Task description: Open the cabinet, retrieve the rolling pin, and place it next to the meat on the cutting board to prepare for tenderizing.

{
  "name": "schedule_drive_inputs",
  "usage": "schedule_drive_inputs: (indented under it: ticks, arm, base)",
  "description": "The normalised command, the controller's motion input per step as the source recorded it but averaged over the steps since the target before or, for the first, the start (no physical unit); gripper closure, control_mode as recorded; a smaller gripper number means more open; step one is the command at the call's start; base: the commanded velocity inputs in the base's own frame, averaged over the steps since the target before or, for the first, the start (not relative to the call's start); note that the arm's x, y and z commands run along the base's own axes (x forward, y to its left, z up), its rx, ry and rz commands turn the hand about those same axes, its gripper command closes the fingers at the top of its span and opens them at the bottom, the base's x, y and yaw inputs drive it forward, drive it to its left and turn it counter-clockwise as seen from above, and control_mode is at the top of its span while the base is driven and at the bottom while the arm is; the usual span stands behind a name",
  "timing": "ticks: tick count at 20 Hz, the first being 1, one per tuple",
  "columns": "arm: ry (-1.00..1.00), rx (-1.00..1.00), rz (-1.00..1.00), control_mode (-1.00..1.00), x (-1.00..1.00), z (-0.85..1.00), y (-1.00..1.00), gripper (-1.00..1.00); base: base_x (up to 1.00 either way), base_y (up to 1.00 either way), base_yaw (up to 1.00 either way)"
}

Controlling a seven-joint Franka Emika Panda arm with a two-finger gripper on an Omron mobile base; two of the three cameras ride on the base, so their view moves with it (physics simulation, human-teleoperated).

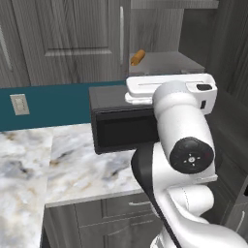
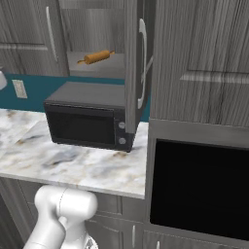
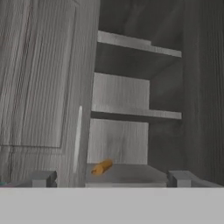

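1. The cabinet [image 2: 133, 63] has its right-hand door swung out toward the robot, edge-on in the right base view, so the inside is reachable. The left door [image 1: 72, 38] is shut.
2. The rolling pin [image 2: 96, 57] lies on its side on the lowest grey shelf [image 3: 131, 173], toward the left side of the opening and just above the black microwave [image 2: 87, 121]. Lying flat, it offers its round body to a sideways pinch.
3. The pincer [image 3: 111, 179] is released, its two tips spread wide with nothing between them. It looks into the open cabinet from outside, with the rolling pin just above and between the tips, apart from both.
4. The arm [image 1: 186, 140] is raised in front of the microwave, likely lining up to reach in over it.
5. Judged from this, opening is done and the grasp is next; the open door's edge and the microwave top leave a tight path.
6. The marble desk [image 2: 73, 160] carries the microwave.
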Motion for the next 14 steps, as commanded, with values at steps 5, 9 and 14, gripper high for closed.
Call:
schedule_drive_inputs:
  ticks: [5, 9, 14]
  arm:
    - [-0.13, 0.0, 0.0, -1.0, 0.15, 0.19, 0.03, -1.0]
    - [-0.07, 0.0, 0.01, -1.0, 0.25, 0.08, 0.0, -1.0]
    - [-0.01, 0.0, 0.0, -1.0, 0.31, 0.0, 0.0, -1.0]
  base:
    - [0.0, 0.0, 0.0]
    - [0.0, 0.0, 0.0]
    - [0.0, 0.0, 0.0]
